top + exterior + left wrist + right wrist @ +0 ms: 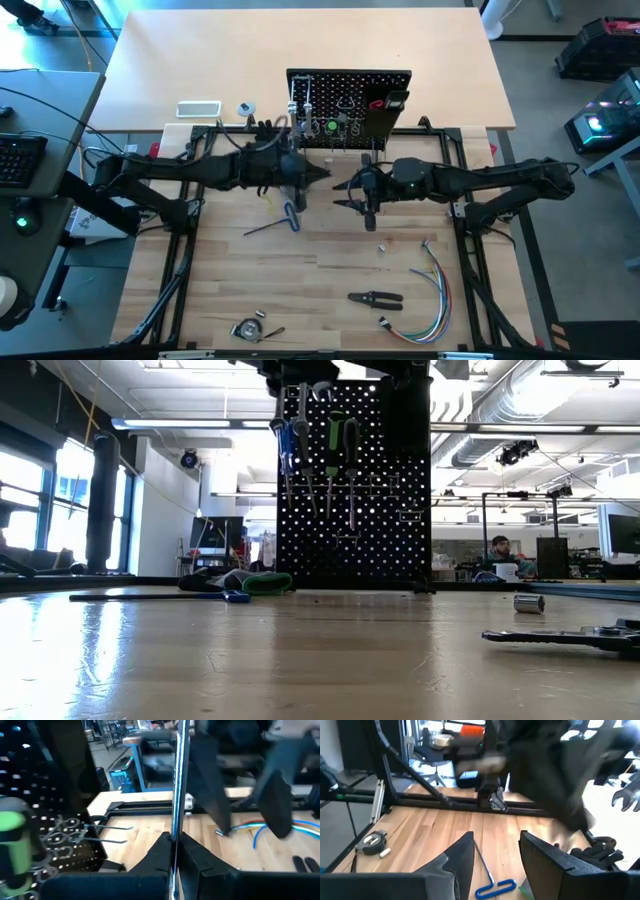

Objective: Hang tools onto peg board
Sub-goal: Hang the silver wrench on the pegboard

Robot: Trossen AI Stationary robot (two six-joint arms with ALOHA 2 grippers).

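Overhead, the peg board (350, 105) stands at the table's (300, 270) far side, tools hung on its face. The left gripper (298, 180) hovers just before it, pinched tight on a thin silver tool, and the right gripper (362, 195) sits beside it, fingers spread and empty. A blue-handled hex key (275, 224) lies below the left arm on the wood; pliers (375, 298) and a bundle of coloured wires (435, 295) lie nearer. Low down, green-handled tools (340, 445) hang on the board. Left wrist: fingers (155, 857) clamp the silver tool (178, 795), which stands upright. Right wrist: parted fingers (462, 857) frame the hex key.
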